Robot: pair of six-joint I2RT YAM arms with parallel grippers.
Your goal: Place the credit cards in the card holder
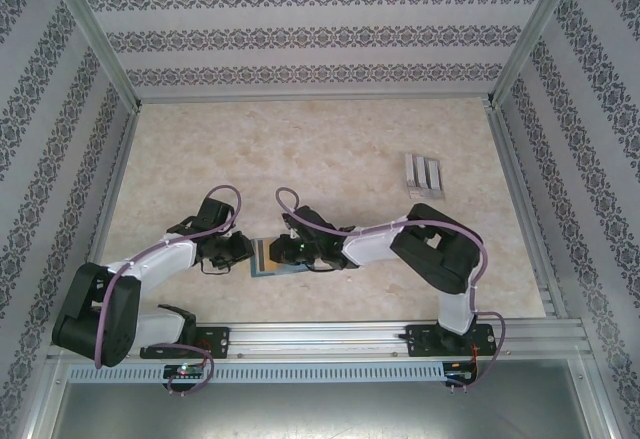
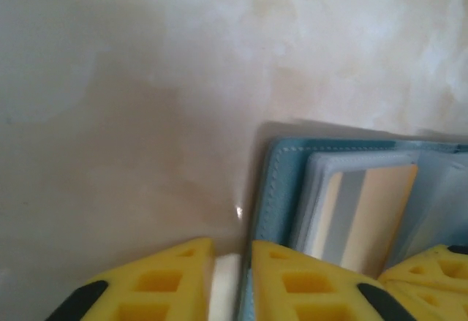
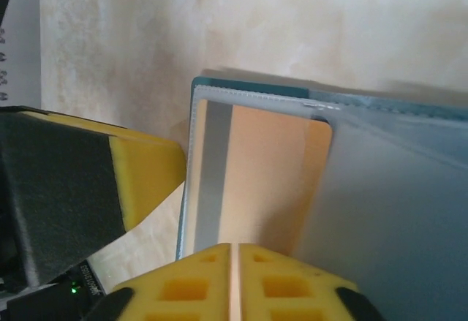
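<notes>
Okay, my right gripper (image 3: 234, 251) is over the tan credit card (image 3: 270, 182), which lies among the teal card holder's (image 3: 248, 91) clear leaves, already in its sleeve. My left gripper (image 2: 230, 251) straddles the cover edge, to steady it I guess. It's not clamping.

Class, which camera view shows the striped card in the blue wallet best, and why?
The right wrist view: the card sits large and central, its grey stripe and rounded corner plain through the wallet's clear sleeve. The left wrist view catches a slanted slice of it. From the top view it is a tiny pale patch.
</notes>
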